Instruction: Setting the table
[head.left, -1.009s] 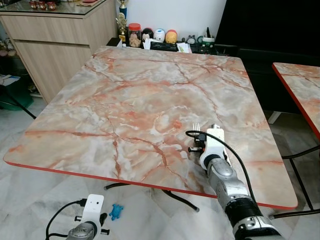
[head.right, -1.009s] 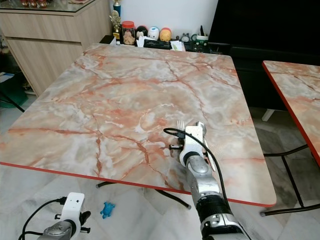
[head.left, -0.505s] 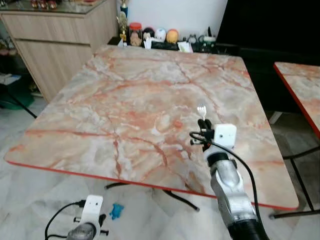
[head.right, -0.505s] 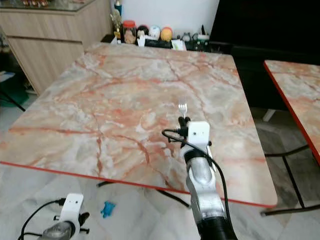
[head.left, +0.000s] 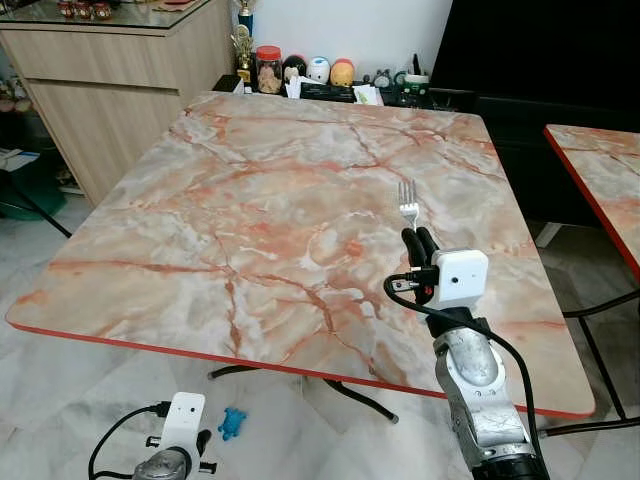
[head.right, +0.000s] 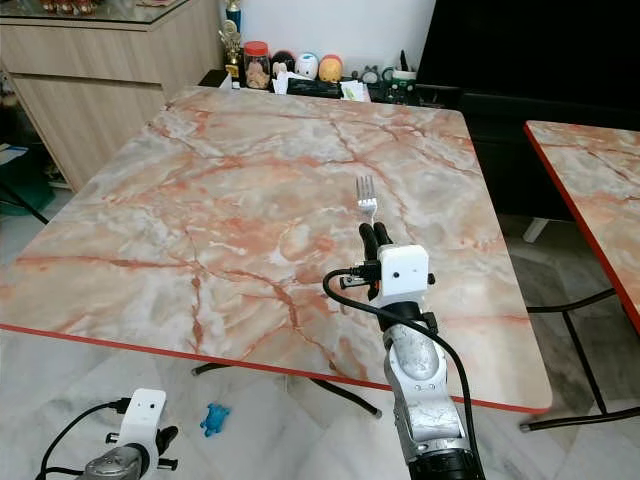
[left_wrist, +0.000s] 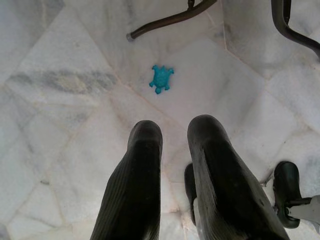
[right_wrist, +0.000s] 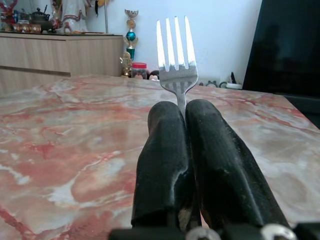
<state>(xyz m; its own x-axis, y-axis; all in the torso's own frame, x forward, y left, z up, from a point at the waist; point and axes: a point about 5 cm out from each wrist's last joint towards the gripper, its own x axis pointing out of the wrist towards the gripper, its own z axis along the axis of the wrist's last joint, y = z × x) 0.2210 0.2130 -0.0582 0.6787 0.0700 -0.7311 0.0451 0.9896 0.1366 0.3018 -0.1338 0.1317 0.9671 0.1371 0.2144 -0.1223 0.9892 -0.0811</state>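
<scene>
A silver fork (head.left: 408, 203) stands upright above the right half of the marble table (head.left: 260, 200), tines up. My right gripper (head.left: 419, 240) is shut on its handle; in the right wrist view the fork (right_wrist: 175, 55) rises from between the two black fingers (right_wrist: 165, 160). My left gripper (left_wrist: 172, 137) hangs low beside the table's front edge over the floor, its fingers a little apart with nothing between them.
A wooden cabinet (head.left: 120, 80) stands at the back left. Jars and small figures (head.left: 300, 72) line the shelf behind the table. A second marble table (head.left: 605, 180) is on the right. A blue turtle toy (head.left: 232, 423) lies on the tiled floor near the table legs.
My right arm has lifted and swung forward over the table, carrying the fork from low near the tabletop to upright and higher.
</scene>
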